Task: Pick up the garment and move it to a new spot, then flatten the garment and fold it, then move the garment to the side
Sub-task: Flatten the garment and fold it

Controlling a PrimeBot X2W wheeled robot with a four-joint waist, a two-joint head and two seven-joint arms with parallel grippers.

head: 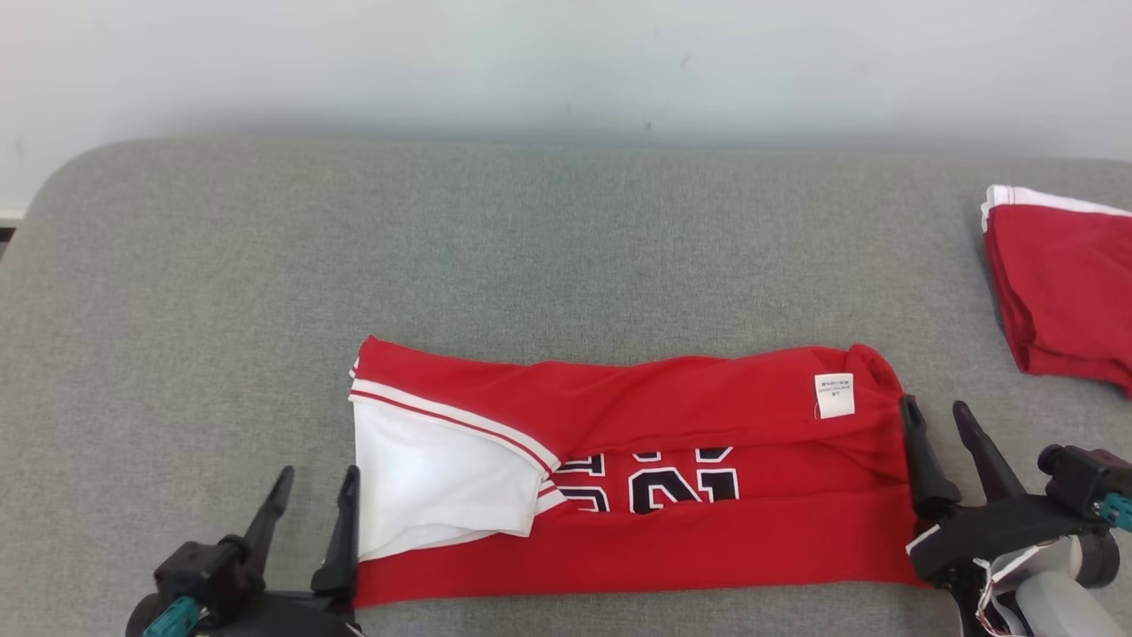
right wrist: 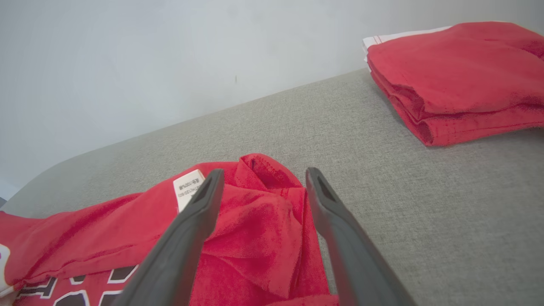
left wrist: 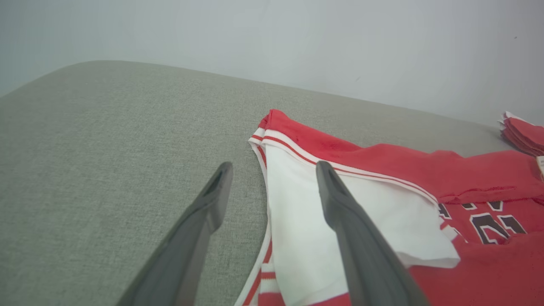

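Left gripper (head: 318, 475) wide, empty | right gripper (head: 933, 407) wide, empty | garment (head: 663, 540) folded on grey surface (head: 531, 239) | red stack (head: 1061, 283) apart

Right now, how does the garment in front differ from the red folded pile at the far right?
The garment lies as a long, half-folded strip, bunched at its right end; the folded pile is a compact block. The garment shows a white panel, black numerals and a label; the folded pile shows plain red with a white edge. Both are red and rest on the grey table.

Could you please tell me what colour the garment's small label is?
The label is white with dark print, clearest in head view.
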